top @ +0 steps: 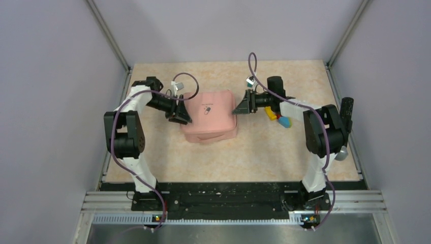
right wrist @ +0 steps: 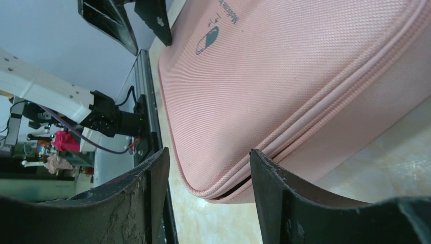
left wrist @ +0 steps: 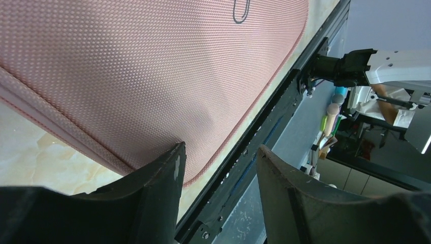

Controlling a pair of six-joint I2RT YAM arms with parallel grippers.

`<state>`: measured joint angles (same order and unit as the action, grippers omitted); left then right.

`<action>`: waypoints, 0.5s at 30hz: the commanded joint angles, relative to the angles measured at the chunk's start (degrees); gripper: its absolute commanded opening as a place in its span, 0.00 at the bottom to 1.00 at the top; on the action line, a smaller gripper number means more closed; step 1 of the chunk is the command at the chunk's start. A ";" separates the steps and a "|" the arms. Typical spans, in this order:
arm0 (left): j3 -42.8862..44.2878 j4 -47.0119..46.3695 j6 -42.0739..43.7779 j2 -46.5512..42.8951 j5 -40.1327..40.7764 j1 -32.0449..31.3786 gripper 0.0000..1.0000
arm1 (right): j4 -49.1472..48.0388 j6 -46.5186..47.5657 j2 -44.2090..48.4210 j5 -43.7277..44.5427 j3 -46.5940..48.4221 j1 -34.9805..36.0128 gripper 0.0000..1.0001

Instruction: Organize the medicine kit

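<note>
The pink medicine kit (top: pixel 209 118) lies in the middle of the table with its lid down and its dark logo (top: pixel 207 109) facing up. My left gripper (top: pixel 180 118) is open and empty at the kit's left edge; in the left wrist view (left wrist: pixel 221 147) one fingertip (left wrist: pixel 173 157) is over the kit's rim (left wrist: pixel 152 76). My right gripper (top: pixel 240 108) is open and empty at the kit's right edge. In the right wrist view (right wrist: pixel 208 151) the kit's corner (right wrist: pixel 284 76) shows just beyond the fingers, with a narrow dark gap along the zip line.
Small yellow, blue and red blocks (top: pixel 279 119) lie on the table just right of the kit, partly under the right arm. Grey walls close in the table on the left, right and back. A black rail (top: pixel 223 195) runs along the near edge.
</note>
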<state>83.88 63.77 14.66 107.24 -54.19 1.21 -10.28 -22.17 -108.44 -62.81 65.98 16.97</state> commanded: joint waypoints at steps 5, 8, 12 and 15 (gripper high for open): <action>6.58 4.90 5.33 0.22 4.24 0.17 0.61 | 0.42 3.60 4.99 -1.45 1.65 1.18 0.56; 8.20 5.98 6.68 -1.77 7.27 1.12 0.64 | 1.21 4.60 5.82 0.54 2.60 1.00 0.56; 7.35 3.95 3.94 -4.28 10.70 2.86 0.67 | 2.83 6.85 5.98 5.23 3.73 1.03 0.56; 3.54 -0.77 -3.27 -6.50 16.41 3.79 0.70 | 6.31 10.55 5.35 10.15 5.81 0.95 0.57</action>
<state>90.08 67.00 17.43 105.93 -44.73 3.66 -7.31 -17.63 -105.69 -59.61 67.13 17.85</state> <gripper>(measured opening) 0.682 0.564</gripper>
